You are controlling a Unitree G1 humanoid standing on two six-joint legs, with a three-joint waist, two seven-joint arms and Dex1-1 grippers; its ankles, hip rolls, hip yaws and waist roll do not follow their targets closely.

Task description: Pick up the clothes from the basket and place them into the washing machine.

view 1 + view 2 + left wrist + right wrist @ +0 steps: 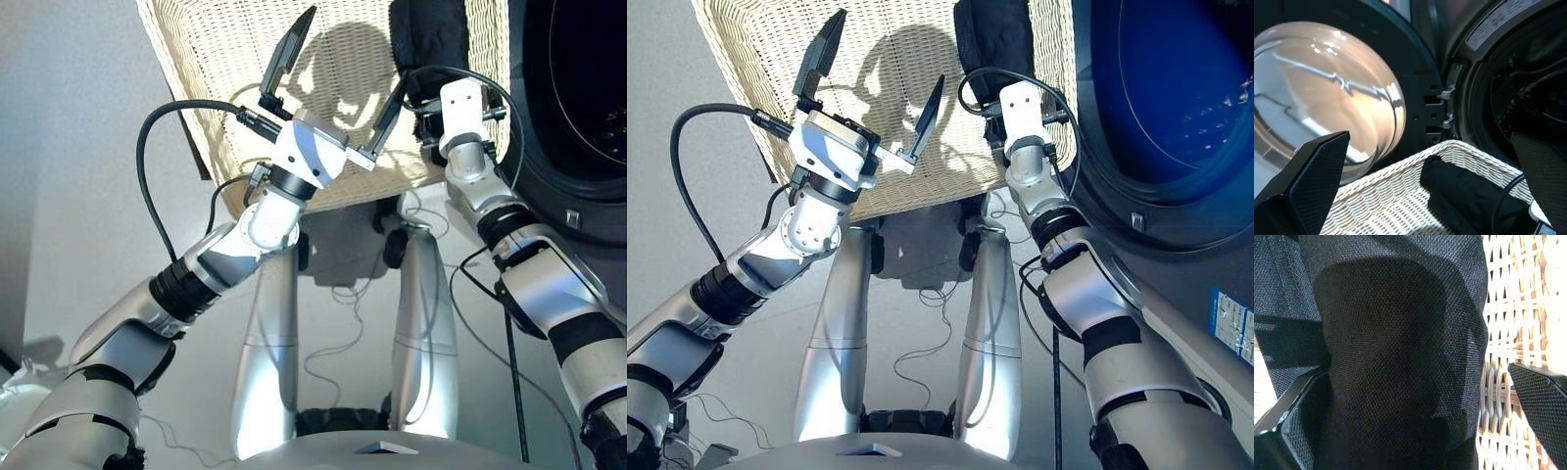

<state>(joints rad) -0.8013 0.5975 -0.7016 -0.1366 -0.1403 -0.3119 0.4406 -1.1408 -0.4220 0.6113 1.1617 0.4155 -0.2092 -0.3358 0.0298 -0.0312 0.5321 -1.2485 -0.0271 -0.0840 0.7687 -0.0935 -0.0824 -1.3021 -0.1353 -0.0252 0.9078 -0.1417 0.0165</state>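
**Black garment alone in the basket, both claws spread**

The washing machine (1176,117) fills the right edge of the head views, dark grey, its drum hole showing at upper right; its round door (1327,98) with the clear glass bowl stands swung open. The basket (225,69) lies across the top centre of the frame, on a pale floor (69,147). The black garment (428,34) rests in the basket's upper right part, near the machine. The left claw (338,83) hangs over bare wicker at centre, fingers spread wide and empty. The right claw (1415,406) is down at the black garment, fingers parted to either side of the cloth, not clamped.
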